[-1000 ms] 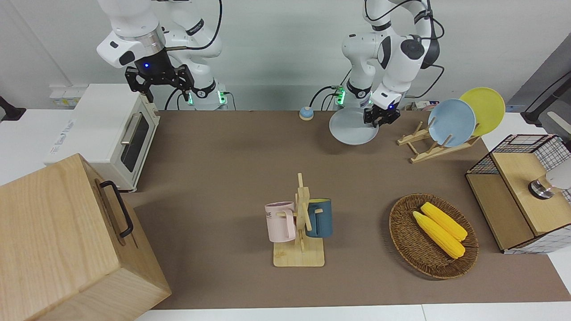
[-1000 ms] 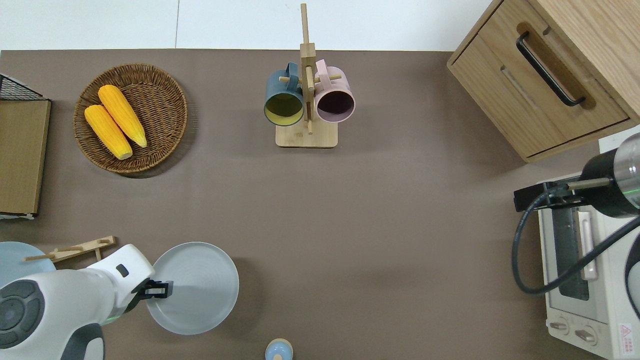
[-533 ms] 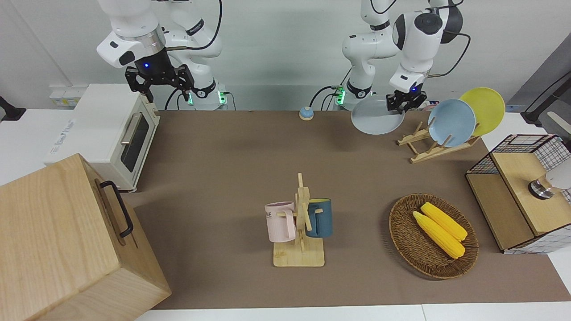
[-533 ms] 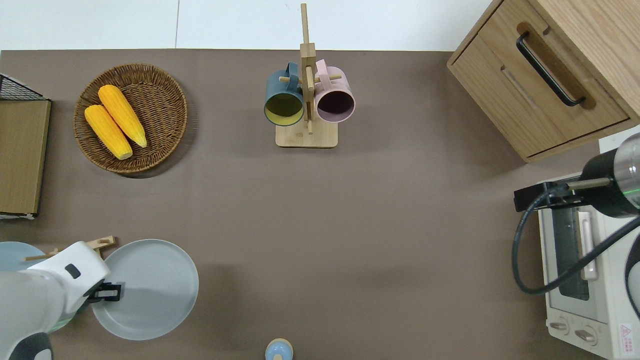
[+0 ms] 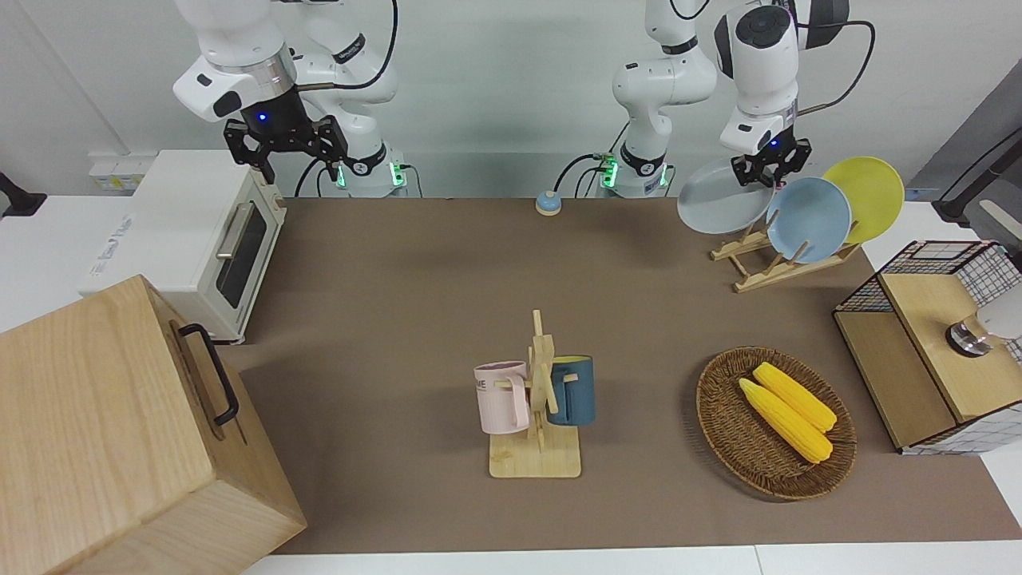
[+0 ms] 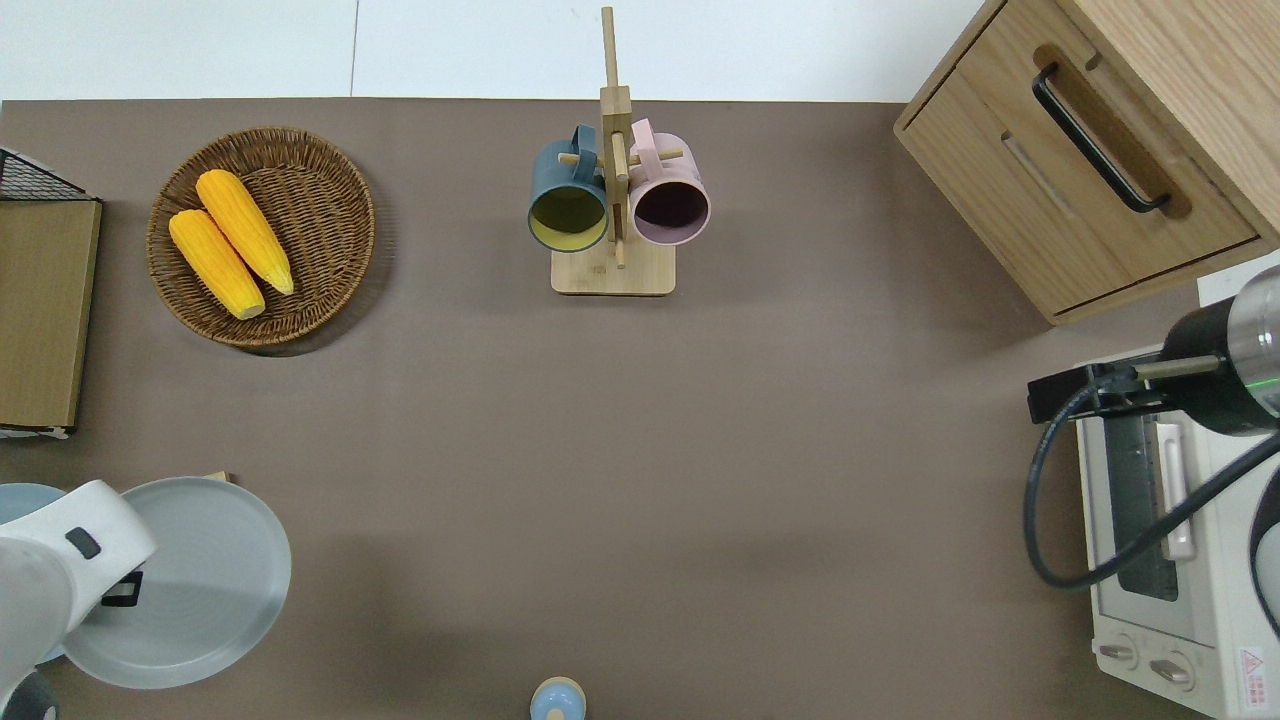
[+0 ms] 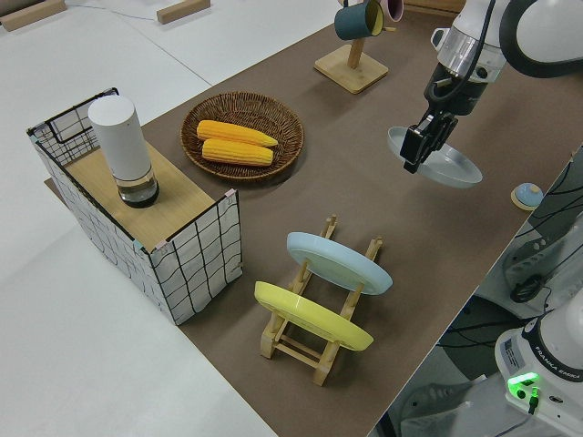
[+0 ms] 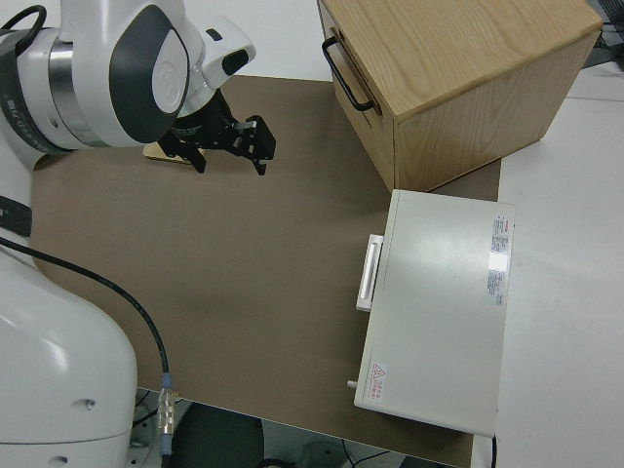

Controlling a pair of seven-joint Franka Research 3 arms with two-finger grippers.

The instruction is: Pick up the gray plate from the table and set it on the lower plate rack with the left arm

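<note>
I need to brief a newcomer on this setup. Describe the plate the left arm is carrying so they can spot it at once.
Start at the light-wood plate rack at the left arm's end of the table. Held in the air next to it, pinched at its rim by the left gripper, is the gray plate. It is pale matte gray, unlike the sky-blue plate and yellow plate already standing in the rack.

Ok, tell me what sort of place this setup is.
Probably a robotics lab staged as a kitchen: a toaster oven, a mug stand and a plate rack on a covered table between two robot arms.
</note>
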